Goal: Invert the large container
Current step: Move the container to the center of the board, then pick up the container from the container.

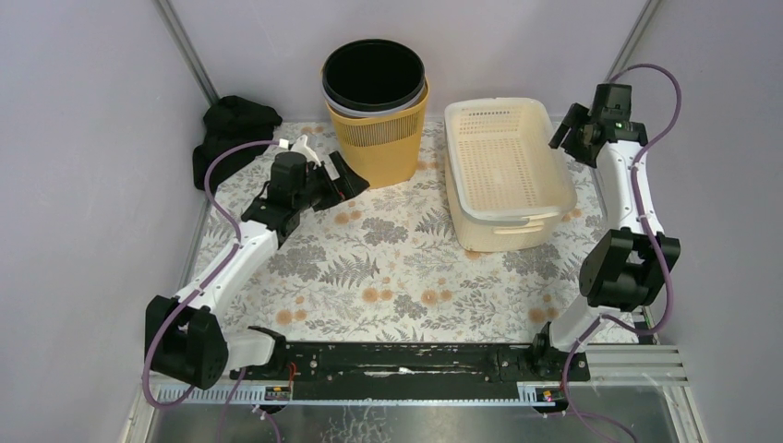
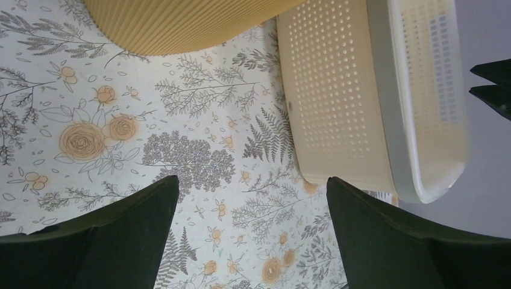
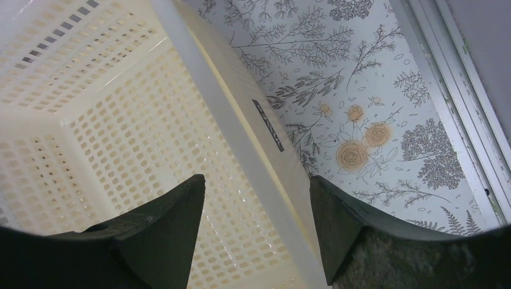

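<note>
On table (image 1: 369,268), one basket (image 1: 506,166) (upright), one bin stack (image 1: 380,138)

Robot test cell, laboratory type. Plain grey panels (image 1: 83,138) on aluminium posts (image 1: 183,46) wall in the space outboard of the left gripper (image 1: 334,166) and right gripper (image 1: 572,129). Slotted aluminium rail (image 1: 637,365) and exposed purple cabling (image 1: 217,171) lie behind them, with a floral cloth (image 1: 388,268) beneath.

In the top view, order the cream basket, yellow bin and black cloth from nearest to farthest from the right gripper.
From the right gripper:
1. The cream basket, directly beside it.
2. The yellow bin, back centre.
3. The black cloth, far left corner.
</note>
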